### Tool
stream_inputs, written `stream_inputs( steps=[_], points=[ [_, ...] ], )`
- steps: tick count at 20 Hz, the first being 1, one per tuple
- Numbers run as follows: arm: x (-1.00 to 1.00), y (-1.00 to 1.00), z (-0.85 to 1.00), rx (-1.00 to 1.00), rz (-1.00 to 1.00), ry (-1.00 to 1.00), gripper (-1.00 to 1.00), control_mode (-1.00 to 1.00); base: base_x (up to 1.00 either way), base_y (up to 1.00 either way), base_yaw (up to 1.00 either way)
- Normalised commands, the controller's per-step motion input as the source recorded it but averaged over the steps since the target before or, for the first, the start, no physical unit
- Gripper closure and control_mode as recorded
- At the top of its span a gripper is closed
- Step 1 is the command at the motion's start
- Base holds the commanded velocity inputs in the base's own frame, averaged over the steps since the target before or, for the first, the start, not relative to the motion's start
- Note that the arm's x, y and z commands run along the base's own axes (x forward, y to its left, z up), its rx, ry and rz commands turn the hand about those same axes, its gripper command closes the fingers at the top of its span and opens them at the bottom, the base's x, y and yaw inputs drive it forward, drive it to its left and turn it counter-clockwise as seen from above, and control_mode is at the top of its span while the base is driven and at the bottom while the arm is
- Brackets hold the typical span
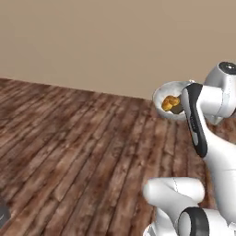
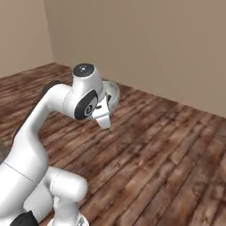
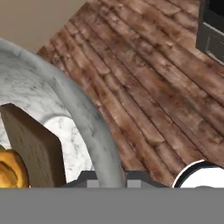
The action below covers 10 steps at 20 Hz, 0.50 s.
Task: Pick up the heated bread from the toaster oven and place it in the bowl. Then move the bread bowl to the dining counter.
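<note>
Carrying step: my claw (image 1: 180,109) pinches the bowl (image 1: 162,95) by its rim, heated bread (image 1: 170,103) lying inside beside my claw, above wooden floor (image 1: 83,147); next, reach the dining desk

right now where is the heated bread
The heated bread lies inside the bowl, which the gripper carries in the air above the wooden floor, at the right of the left base view beside the arm's wrist.
</note>
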Motion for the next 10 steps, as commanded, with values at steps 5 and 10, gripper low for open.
stream_inputs(
  steps=[5, 10],
  points=[
    [0.0, 0.0, 0.0, 0.0, 0.0, 0.0, 1.0, 1.0, 0.02, 0.0, 1.0],
    [0.0, 0.0, 0.0, 0.0, 0.0, 0.0, 1.0, 1.0, 0.24, 0.0, 0.97]
  ],
)
